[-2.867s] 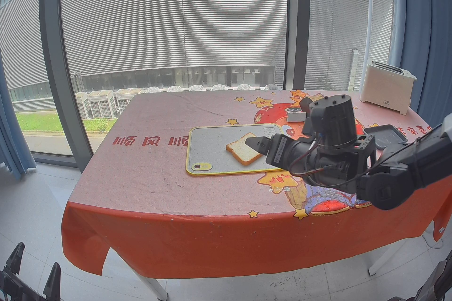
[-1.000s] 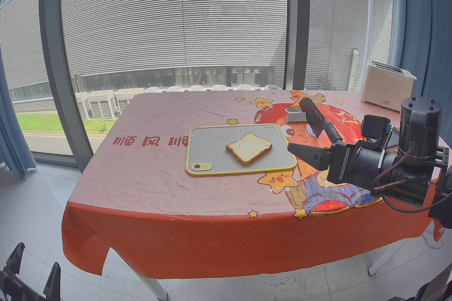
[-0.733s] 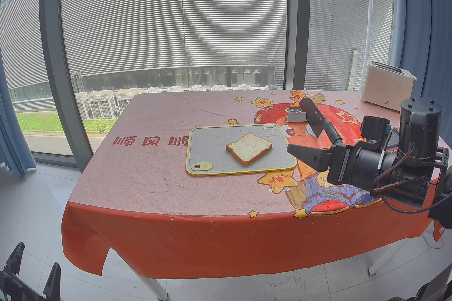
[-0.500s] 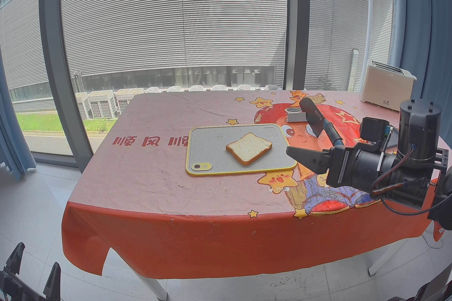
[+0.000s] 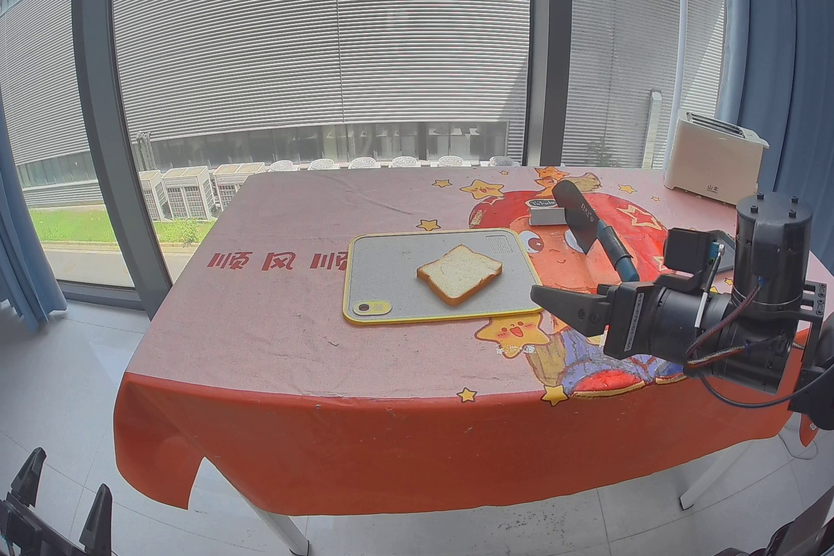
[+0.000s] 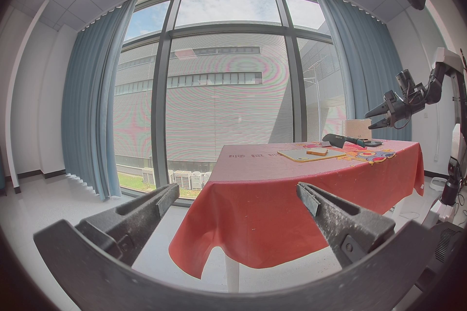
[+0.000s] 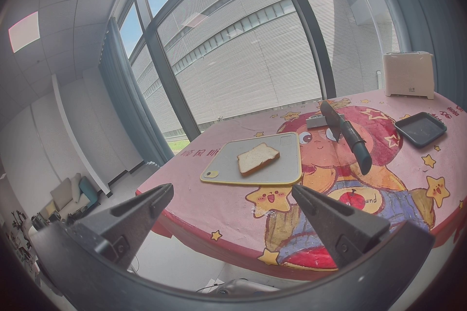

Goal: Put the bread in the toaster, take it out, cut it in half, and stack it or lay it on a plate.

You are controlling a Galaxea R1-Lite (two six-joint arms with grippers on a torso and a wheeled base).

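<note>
Brown-crusted bread (image 5: pixel 459 274) whole and flat on the cutting board (image 5: pixel 391 281), mid tabletop (image 5: pixel 287 327). Looks like cutting time. Right gripper (image 7: pixel 231 193) wide open, empty, by the front right edge; left gripper (image 6: pixel 238 198) wide open too, well apart. Next: grab the knife (image 5: pixel 599 236) by its handle.
</note>
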